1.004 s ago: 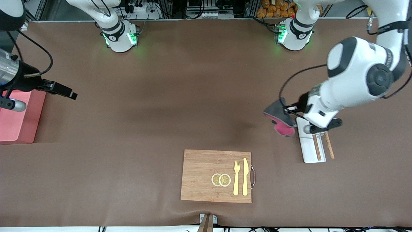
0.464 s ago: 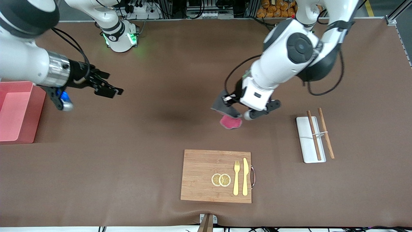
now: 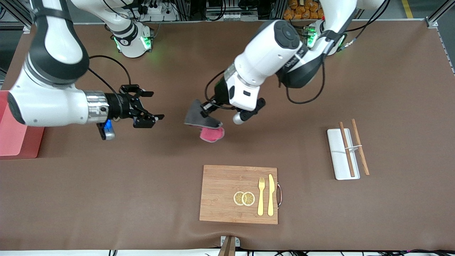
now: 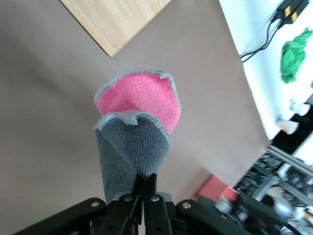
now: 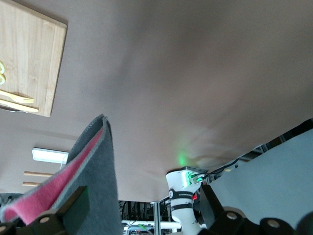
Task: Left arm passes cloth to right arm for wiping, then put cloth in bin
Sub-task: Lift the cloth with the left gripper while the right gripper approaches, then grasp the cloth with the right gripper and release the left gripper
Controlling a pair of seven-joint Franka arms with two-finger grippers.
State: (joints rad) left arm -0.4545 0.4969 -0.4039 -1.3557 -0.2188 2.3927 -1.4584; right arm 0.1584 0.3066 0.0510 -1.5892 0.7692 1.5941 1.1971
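cloth [image 3: 203, 120] hangs pinched in the left gripper [image 3: 207, 108] over the bare mid-table, grey face up, pink fold drooping. right gripper [image 3: 147, 109], fingers spread wide, hovers just beside it, toward the bin [image 3: 14, 135].

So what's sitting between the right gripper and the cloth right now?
Nothing: in the front view only bare brown table shows between the open right gripper and the cloth pinched in the left gripper.

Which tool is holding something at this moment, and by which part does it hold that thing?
The left tool holds the cloth by a grey corner, the rest hanging over the bare table. The right tool is open and holds nothing.
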